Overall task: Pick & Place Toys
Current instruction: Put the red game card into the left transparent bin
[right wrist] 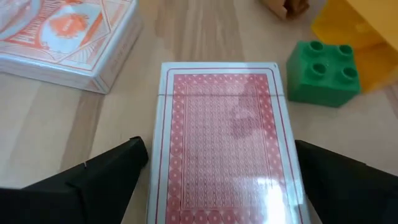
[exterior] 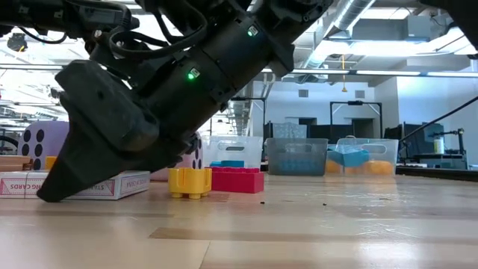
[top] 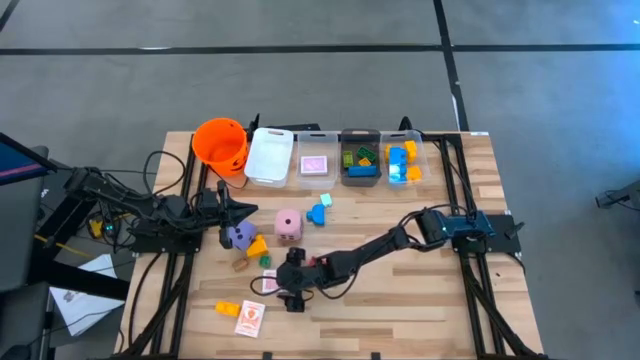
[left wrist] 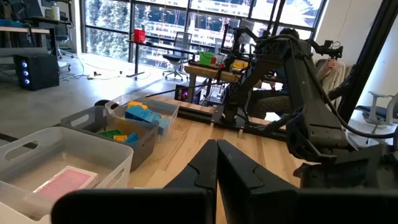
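**Red-backed card pack next, much sorting left**

Red-patterned card box is lying in the surface's front half, between the wide-open, empty right pincer fingers. Left pincer is waiting shut. Bins along the far edge are holding some bricks; dice and bricks are remaining loose.

red-backed card pack flat, beside green brick

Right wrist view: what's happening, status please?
Right gripper open, fingers straddling the red-backed card deck. Left gripper shut, idle near orange bucket. Green brick beside deck, not blocking.
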{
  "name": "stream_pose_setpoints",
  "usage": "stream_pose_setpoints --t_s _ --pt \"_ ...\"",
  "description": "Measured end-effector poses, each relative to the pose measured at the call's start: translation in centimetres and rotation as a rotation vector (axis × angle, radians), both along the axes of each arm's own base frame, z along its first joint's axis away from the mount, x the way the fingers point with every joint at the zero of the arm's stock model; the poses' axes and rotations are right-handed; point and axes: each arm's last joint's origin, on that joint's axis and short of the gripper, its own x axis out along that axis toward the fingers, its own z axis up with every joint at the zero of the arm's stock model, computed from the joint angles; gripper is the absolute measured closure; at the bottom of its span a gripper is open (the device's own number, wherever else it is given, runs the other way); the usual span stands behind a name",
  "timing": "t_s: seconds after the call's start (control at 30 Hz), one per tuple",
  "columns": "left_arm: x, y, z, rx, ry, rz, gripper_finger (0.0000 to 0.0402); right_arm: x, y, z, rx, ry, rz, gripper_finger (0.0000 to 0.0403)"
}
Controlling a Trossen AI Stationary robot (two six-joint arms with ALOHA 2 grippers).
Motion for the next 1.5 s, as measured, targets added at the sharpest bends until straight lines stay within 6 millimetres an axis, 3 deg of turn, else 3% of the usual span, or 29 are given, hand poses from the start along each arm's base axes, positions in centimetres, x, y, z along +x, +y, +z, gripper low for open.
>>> stream_pose_setpoints --t_s 0.4,0.8,1.0,1.13,1.27,1.5 --pt "0.0 0.0 0.0 0.0 0.0 -0.007 0.0402 0.0 0.0 -0.1 -0.014 0.004 0.026 0.0006" --pt "0.0 0.0 0.0 0.0 0.0 -0.008 0.0402 0.0 -0.1 -0.2 -0.019 0.005 0.027 0.0097" --pt "0.0 0.0 0.0 0.0 0.0 -0.008 0.0402 0.0 -0.2 -0.2 0.008 0.005 -0.007 0.0095" --pt "0.0 0.0 0.0 0.0 0.0 -0.008 0.0402 -0.1 -0.4 0.9 0.022 0.004 -0.022 0.0082" --pt "0.0 0.0 0.0 0.001 0.001 -0.007 0.0402 -0.7 -0.5 2.5 0.007 0.019 -0.06 0.0096" --pt "0.0 0.0 0.0 0.002 0.004 -0.008 0.0402 -2.9 0.2 7.6 -0.213 -0.003 -0.218 0.0094"
